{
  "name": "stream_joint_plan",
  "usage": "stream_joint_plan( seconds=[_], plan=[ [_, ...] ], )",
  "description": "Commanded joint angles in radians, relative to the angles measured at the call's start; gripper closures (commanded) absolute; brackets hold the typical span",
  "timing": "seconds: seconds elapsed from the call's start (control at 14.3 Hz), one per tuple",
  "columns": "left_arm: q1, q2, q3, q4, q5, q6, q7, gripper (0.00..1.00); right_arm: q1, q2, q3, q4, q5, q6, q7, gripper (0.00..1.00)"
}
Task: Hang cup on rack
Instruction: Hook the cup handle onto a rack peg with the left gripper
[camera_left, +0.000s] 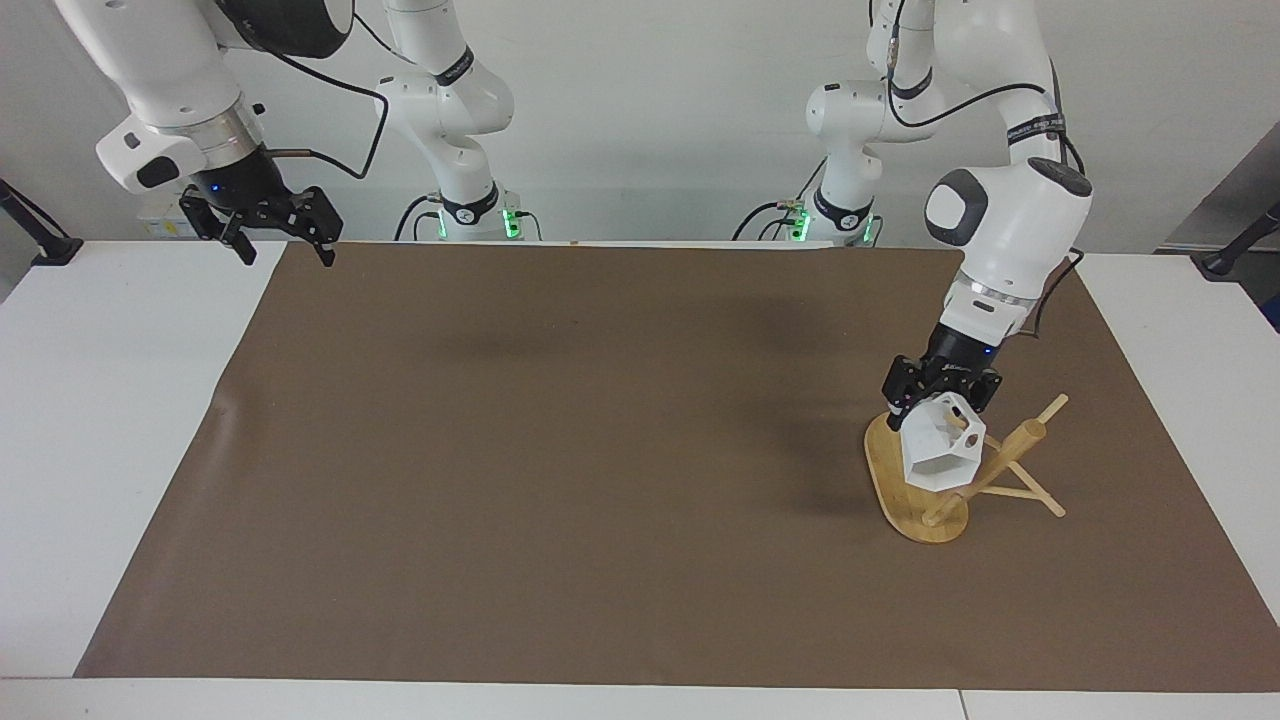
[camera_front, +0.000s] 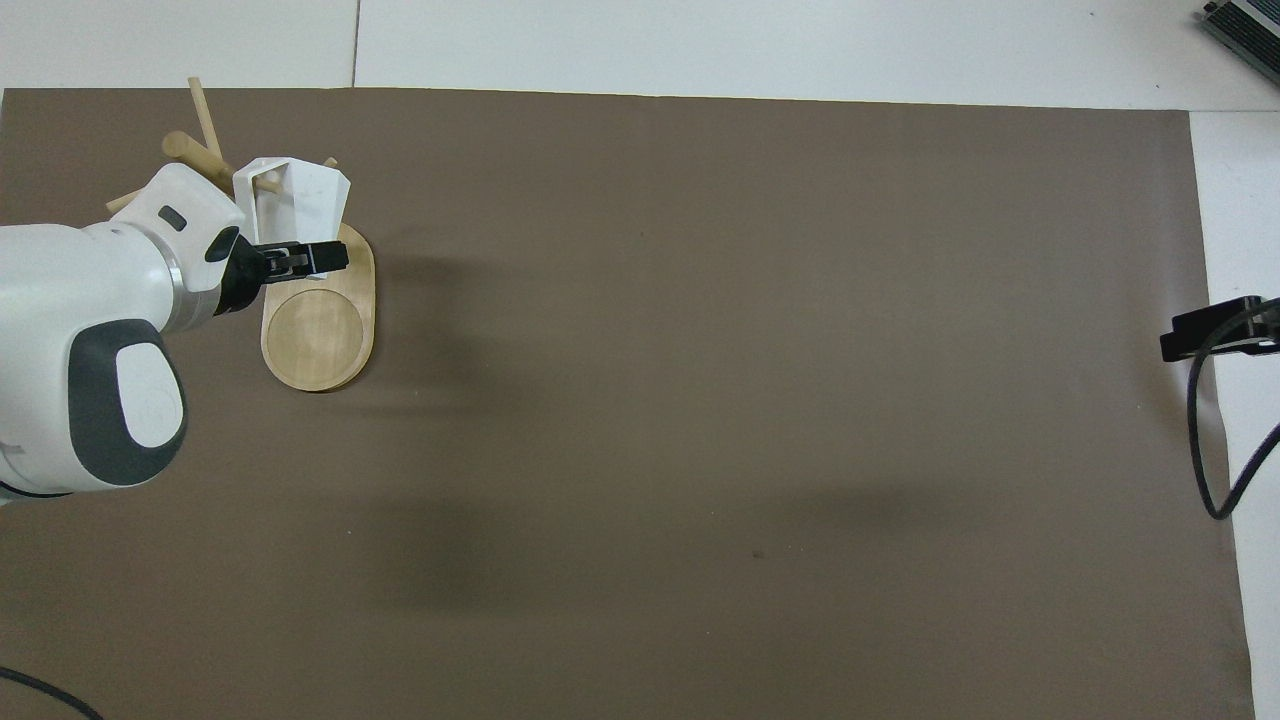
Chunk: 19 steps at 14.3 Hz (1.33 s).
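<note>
The hanging step is in hand: the left gripper (camera_left: 941, 392), clenched on the white faceted mug (camera_left: 940, 452), holds it over the bamboo mug tree (camera_left: 925, 500) at the left arm's end of the tabletop (camera_left: 560, 450); the handle hole is already going onto a peg; next, the mug must be seated and let go; the right gripper (camera_left: 268, 228) waits, released.

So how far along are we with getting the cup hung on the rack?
Done: the cup is picked up, gripped by the left gripper and tilted over the rack base. In hand: its handle is at a peg beside the centre post; a peg tip seems to show through the handle hole. Left: seating it fully, letting go and pulling away. The right gripper waits open at its own end of the table.
</note>
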Motion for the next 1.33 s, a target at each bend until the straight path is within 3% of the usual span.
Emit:
stream_joint_plan(
  seconds=[0.0,0.28,0.56,0.7,1.05,1.26],
  plan=[
    [0.029,0.007,-0.009,-0.006,0.009,-0.016,-0.021,1.0,-0.004,-0.011,0.001,-0.006,0.016,-0.012,-0.007,0.0],
    [0.032,0.01,-0.008,-0.004,-0.123,-0.036,-0.024,1.0,-0.004,-0.011,0.001,-0.006,0.017,-0.012,-0.009,0.0],
    [0.029,0.01,-0.006,-0.006,-0.134,-0.04,-0.032,1.0,-0.004,-0.011,0.001,-0.006,0.016,-0.012,-0.009,0.0],
    [0.021,0.01,-0.006,-0.006,-0.134,-0.031,-0.032,0.01,-0.004,-0.011,0.001,-0.006,0.017,-0.012,-0.007,0.0],
    [0.027,0.011,-0.005,0.016,-0.117,-0.049,-0.022,0.0,-0.004,-0.011,0.001,-0.006,0.016,-0.012,-0.009,0.0],
    [0.033,0.002,-0.003,0.069,-0.038,-0.161,-0.022,0.0,-0.004,-0.011,0.001,-0.006,0.017,-0.012,-0.009,0.0]
  ],
)
